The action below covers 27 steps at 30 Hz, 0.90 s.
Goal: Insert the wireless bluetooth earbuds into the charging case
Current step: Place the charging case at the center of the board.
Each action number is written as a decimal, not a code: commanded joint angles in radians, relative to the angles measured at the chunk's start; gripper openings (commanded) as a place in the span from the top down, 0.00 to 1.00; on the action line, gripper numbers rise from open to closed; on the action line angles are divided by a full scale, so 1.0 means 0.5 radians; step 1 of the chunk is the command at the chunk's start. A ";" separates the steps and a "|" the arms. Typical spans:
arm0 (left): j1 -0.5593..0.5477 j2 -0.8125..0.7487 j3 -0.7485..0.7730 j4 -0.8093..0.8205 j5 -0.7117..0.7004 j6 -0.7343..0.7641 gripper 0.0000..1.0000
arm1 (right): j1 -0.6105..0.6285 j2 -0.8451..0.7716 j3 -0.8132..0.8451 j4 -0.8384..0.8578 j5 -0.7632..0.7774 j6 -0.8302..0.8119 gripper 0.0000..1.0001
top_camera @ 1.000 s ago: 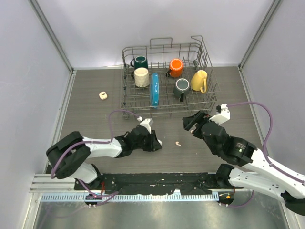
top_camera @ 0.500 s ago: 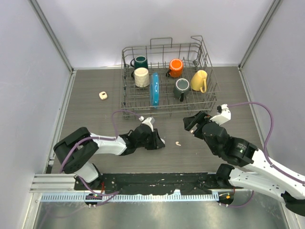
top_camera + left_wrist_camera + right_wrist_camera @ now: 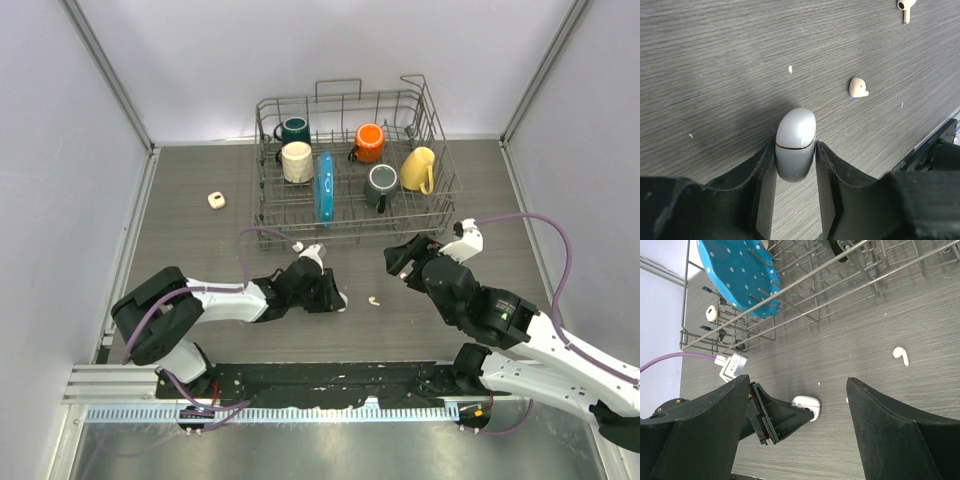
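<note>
Top external: dark wood-grain table with earbud, pale lilac walls

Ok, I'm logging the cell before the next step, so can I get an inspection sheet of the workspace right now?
Surface: dark wood-grain table, a few pale specks, no spills seen.
Job's things: closed charging case on the table; two earbuds lying loose beside it.
Clutter: wire dish rack holding five mugs and a blue plate; small cream item to its left.
Grippers: left gripper fingers closed on the case; right gripper wide open, holding nothing.
Cables: one purple cable looping off each arm.
Surroundings: plain pale walls; metal rail at the near edge.
</note>
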 commanded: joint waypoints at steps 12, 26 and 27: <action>0.008 -0.222 0.099 -0.516 -0.369 0.187 0.44 | -0.002 -0.012 -0.026 0.028 0.087 -0.021 0.17; 0.002 -0.926 -0.079 -0.664 -0.900 0.217 0.45 | -0.002 -0.009 -0.032 0.046 0.071 -0.061 0.16; 0.002 -0.998 -0.109 -0.679 -0.961 0.208 0.46 | -0.002 -0.012 -0.032 0.049 0.075 -0.064 0.16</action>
